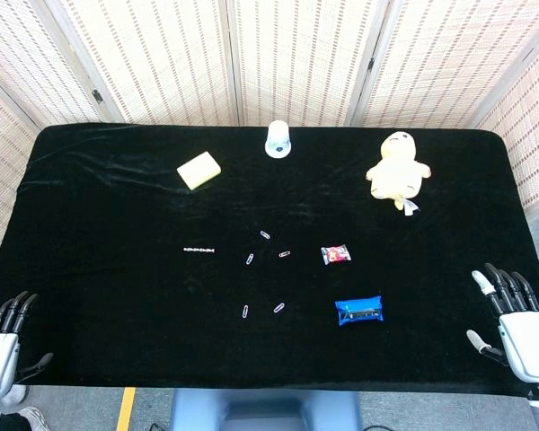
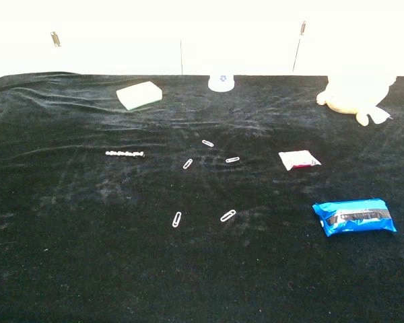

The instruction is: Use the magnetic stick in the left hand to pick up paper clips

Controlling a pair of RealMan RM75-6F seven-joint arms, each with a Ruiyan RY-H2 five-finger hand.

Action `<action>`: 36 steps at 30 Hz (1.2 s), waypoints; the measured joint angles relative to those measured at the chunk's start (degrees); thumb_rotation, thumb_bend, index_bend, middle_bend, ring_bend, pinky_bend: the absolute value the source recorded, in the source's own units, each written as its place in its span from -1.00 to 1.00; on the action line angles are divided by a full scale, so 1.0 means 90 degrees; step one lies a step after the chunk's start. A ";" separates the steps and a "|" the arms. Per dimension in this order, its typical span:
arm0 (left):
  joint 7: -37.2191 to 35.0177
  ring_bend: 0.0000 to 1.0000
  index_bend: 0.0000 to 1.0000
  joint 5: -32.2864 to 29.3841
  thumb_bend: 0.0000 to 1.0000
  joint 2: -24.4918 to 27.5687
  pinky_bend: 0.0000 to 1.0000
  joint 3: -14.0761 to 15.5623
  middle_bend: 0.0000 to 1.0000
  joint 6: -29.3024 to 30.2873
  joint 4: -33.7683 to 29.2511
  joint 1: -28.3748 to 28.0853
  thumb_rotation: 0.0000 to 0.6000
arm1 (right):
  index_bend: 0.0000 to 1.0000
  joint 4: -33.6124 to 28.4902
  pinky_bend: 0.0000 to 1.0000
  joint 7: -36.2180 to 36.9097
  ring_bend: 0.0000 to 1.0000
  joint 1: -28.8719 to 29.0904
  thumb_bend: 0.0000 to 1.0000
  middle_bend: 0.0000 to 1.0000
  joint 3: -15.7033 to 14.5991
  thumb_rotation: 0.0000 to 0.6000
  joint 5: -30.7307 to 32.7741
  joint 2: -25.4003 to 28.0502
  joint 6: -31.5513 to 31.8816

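Observation:
A thin beaded magnetic stick [image 1: 199, 250] [image 2: 124, 153] lies flat on the black cloth, left of centre. Several paper clips [image 1: 265, 235] [image 2: 207, 143] are scattered to its right, in the middle of the table. In the head view my left hand [image 1: 2, 337] hovers over the near left table edge with fingers apart and nothing in it, far from the stick. My right hand [image 1: 516, 319] hovers over the near right edge, also open and holding nothing. Neither hand shows in the chest view.
A yellow sponge [image 1: 199, 170] lies at the back left, a white cup [image 1: 278, 139] at the back centre, a yellow plush toy [image 1: 397, 168] at the back right. A red-white packet [image 1: 336, 254] and a blue packet [image 1: 359, 310] lie right of the clips.

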 measured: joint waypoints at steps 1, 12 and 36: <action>0.0006 -0.76 -1.00 -0.0010 -0.59 0.0002 -1.00 -0.0001 -0.80 -0.0009 -0.0008 -0.0002 1.00 | -1.00 0.0000 -1.00 0.0000 -1.00 -0.0004 -0.53 -1.00 -0.0002 1.00 -0.0009 0.0001 0.0011; 0.0118 -0.69 -1.00 0.0103 -0.59 -0.0030 -0.91 -0.0033 -0.70 -0.0314 -0.0119 -0.0271 1.00 | -1.00 0.0017 -1.00 -0.0029 -1.00 -0.0085 -0.53 -1.00 -0.0029 1.00 -0.0094 -0.0056 0.0171; 0.0653 1.00 -0.34 -0.1747 -0.16 -0.0883 0.99 -0.1545 1.00 -0.3471 -0.0100 -0.3082 1.00 | -1.00 0.0480 -1.00 0.0517 -0.92 0.0199 -0.53 -1.00 0.0208 1.00 -0.0089 -0.0440 0.0084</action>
